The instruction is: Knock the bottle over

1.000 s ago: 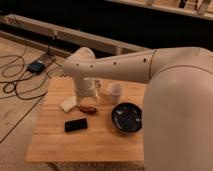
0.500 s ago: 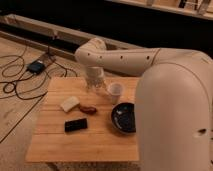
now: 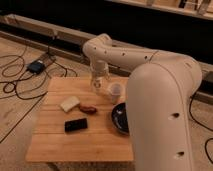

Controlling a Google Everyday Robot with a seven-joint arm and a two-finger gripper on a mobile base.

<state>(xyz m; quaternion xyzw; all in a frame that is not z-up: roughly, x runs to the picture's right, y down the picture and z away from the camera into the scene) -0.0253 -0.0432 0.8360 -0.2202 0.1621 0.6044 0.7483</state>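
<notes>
The bottle (image 3: 96,86), small, slim and clear, stands upright near the far edge of the wooden table (image 3: 55,145). My gripper (image 3: 99,77) hangs straight down from the bent wrist, right at the bottle's top, and partly covers it. I cannot tell whether they touch. The short whitish cup (image 3: 116,91) stands just right of the bottle. My big pale arm (image 3: 160,100) comes in from the right and hides the table's right side.
On the table lie a pale block (image 3: 70,103), a reddish-brown item (image 3: 89,108), a black phone (image 3: 76,124) and a dark bowl (image 3: 119,118) partly behind my arm. Cables and a small box (image 3: 36,66) lie on the floor at left.
My arm has swung from stretching leftward across the table to bending up and over. The gripper now hangs down at the bottle. The bottle still stands upright.
</notes>
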